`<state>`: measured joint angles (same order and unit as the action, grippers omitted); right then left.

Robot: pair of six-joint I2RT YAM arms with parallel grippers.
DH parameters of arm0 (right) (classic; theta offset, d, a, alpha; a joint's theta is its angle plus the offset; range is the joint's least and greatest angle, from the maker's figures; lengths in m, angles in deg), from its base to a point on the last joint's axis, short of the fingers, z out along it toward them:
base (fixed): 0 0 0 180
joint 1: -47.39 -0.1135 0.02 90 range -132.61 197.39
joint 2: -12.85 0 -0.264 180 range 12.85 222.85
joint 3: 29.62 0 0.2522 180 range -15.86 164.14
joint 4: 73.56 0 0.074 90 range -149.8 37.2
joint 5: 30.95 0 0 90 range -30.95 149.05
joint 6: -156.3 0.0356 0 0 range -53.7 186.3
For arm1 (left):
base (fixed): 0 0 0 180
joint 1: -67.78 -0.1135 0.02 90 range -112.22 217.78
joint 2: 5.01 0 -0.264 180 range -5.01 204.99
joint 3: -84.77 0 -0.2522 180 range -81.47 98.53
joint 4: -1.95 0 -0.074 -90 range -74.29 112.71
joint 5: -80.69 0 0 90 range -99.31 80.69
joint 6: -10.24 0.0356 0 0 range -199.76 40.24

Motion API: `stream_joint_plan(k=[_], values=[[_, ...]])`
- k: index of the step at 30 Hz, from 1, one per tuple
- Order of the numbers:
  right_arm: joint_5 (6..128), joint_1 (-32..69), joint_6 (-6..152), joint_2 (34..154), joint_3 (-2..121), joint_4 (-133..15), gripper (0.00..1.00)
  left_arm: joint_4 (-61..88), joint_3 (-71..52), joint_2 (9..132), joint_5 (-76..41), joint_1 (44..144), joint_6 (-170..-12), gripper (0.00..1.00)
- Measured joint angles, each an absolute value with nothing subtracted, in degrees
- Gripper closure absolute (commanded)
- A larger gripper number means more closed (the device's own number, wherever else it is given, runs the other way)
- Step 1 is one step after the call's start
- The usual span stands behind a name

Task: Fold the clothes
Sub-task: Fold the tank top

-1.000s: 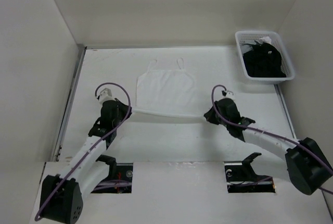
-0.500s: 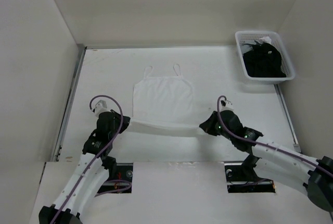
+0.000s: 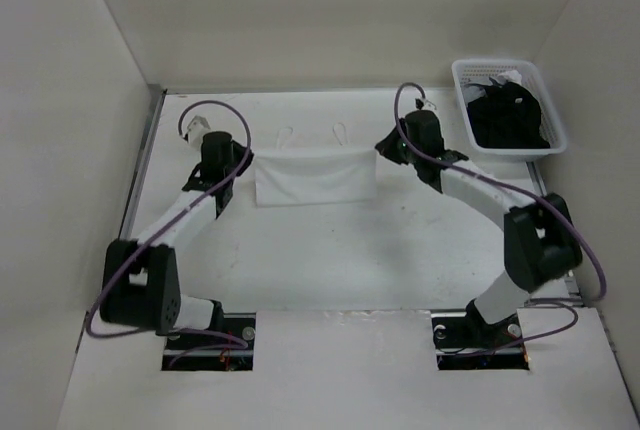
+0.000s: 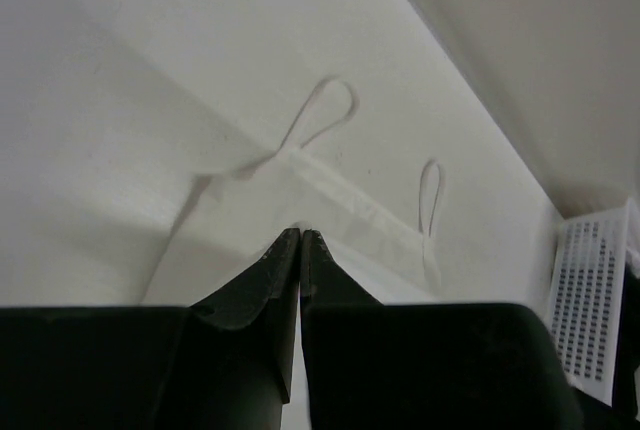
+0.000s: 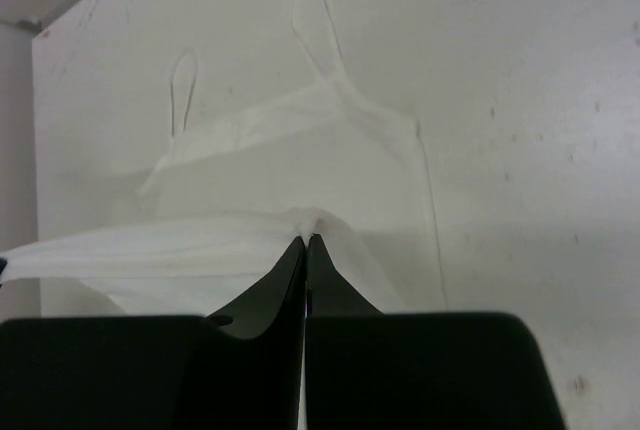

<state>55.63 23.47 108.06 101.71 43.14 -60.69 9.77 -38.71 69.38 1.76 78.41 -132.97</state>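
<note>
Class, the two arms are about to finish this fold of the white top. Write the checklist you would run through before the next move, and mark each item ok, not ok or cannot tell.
1. Left gripper shut on the white top: ok.
2. Right gripper shut on the opposite corner: ok.
3. Held edge roughly level between the grippers: ok.
4. Held edge lined up with the strap edge underneath: cannot tell.
5. Straps lying flat, uncovered beyond the fold: ok.
6. Basket apart from both arms: ok.
</note>
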Motion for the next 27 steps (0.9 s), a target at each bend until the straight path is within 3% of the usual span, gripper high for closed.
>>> stream_joint_plan(k=[5, 8, 10, 15, 17, 20, 21, 24, 27], values=[[58.47, 27.23, 107.38, 120.24, 60.52, -62.02, 0.95, 4.4, -26.18, 89.4, 2.85, 74.98, -133.12, 0.93], [59.76, 29.04, 109.0, 129.4, 68.19, -62.91, 0.66, 2.91, -20.52, 98.82, 2.85, 73.78, -133.1, 0.7], [60.74, 29.85, 110.05, 133.12, 70.16, -63.26, 0.58, 2.1, -19.23, 102.36, 2.31, 73.26, -133.21, 0.61], [61.49, 30.92, 110.84, 132.77, 66.53, -63.75, 0.58, -0.52, -24.91, 99.47, 0.89, 72.82, -133.12, 0.59], [61.2, 30.81, 110.6, 129.27, 61.46, -64.75, 0.69, -1.33, -31.32, 93.64, 0.84, 73.3, -133.12, 0.59], [60.76, 30.42, 110.36, 121.82, 51.95, -66.46, 0.97, -2.18, -40.26, 84.24, 0.6, 75.35, -132.93, 0.59], [60.72, 30.36, 110.47, 119.35, 49.04, -67.18, 0.98, -2.4, -42.64, 81.79, 0.36, 76.05, -132.9, 0.59], [60.28, 30.01, 110.47, 113.86, 42.49, -68.71, 0.92, -3.01, -48.24, 78.03, -1.98, 77.41, -132.88, 0.59], [60.24, 29.57, 109.94, 111.39, 38.29, -69.82, 0.73, -2.6, -51.75, 77.9, -4.58, 77.15, -132.9, 0.59]])
